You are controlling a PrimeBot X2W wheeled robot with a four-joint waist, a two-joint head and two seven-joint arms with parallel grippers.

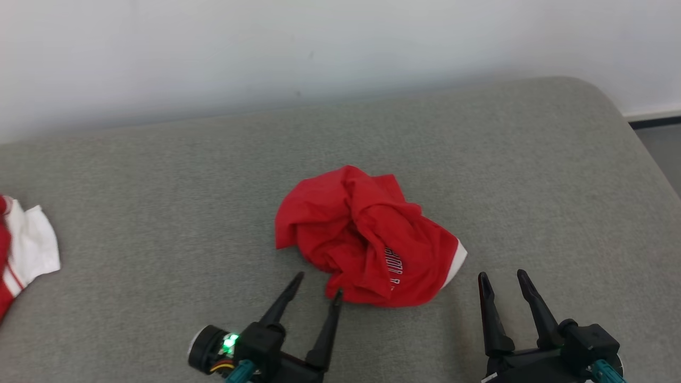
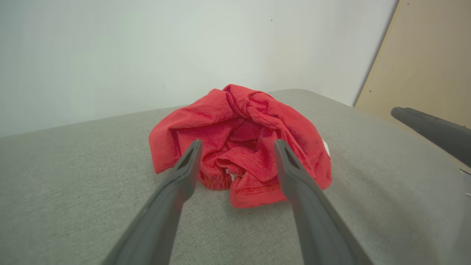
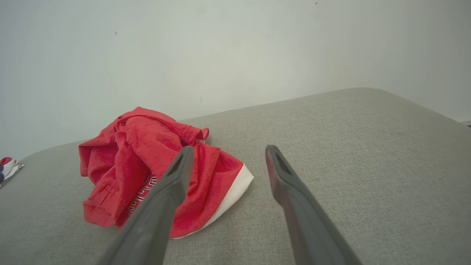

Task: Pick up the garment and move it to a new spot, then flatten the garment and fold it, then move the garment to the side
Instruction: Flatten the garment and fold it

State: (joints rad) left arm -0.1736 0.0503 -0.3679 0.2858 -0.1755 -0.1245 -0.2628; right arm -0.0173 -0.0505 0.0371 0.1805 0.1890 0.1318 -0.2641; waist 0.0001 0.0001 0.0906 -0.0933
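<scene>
A crumpled red garment [image 1: 367,236] with a white hem band and white lettering lies bunched in the middle of the grey cushioned surface [image 1: 159,181]. My left gripper [image 1: 318,284] stands open just in front of the garment's near-left edge, one fingertip almost at the cloth. In the left wrist view the garment [image 2: 239,141] lies straight ahead, with the open left gripper [image 2: 237,145] empty in front of it. My right gripper [image 1: 500,279] is open and empty, a little right of the white hem. From the right wrist, the garment [image 3: 147,162] lies left of the open right gripper [image 3: 228,152].
A second red and white cloth [image 1: 24,247] lies at the far left edge of the surface. A white wall [image 1: 319,48] runs behind. The surface's rounded right corner [image 1: 612,101] drops to the floor. Wide bare grey fabric extends to the right of and behind the garment.
</scene>
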